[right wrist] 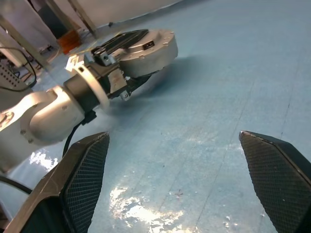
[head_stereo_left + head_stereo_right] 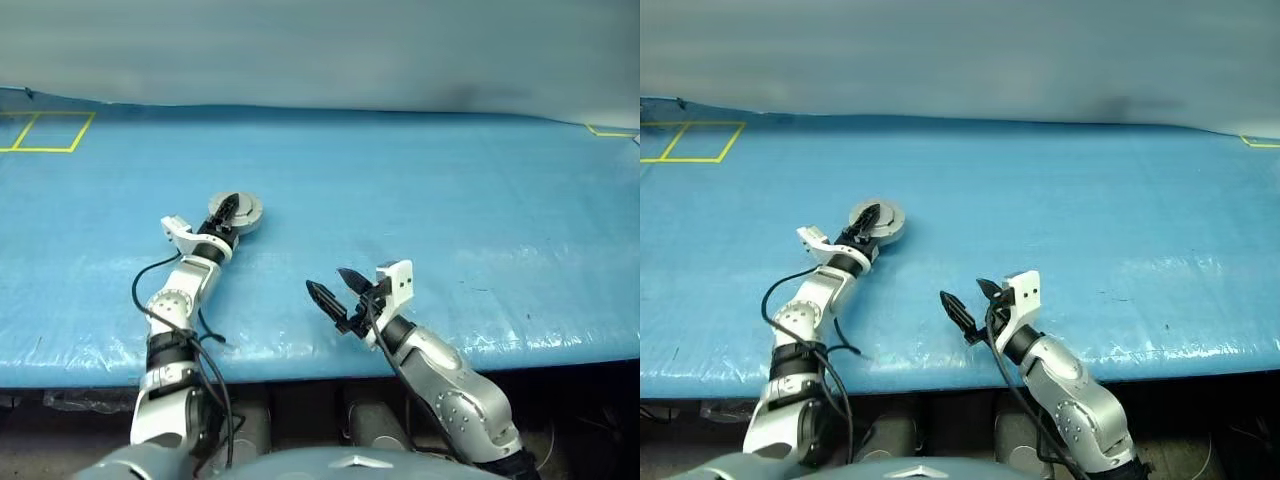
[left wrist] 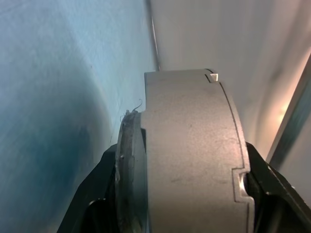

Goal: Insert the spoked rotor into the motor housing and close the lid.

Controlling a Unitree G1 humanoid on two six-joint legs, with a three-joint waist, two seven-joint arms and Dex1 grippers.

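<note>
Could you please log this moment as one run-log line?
left gripper: clamped on round grey metal motor housing, lid closed | right gripper: open, empty | surface: blue table cover

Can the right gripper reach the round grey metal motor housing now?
Probably yes. The right gripper is open and holds nothing, with bare blue table between it and the round grey metal motor housing. But the left gripper grips the housing, so access is partly taken.
</note>
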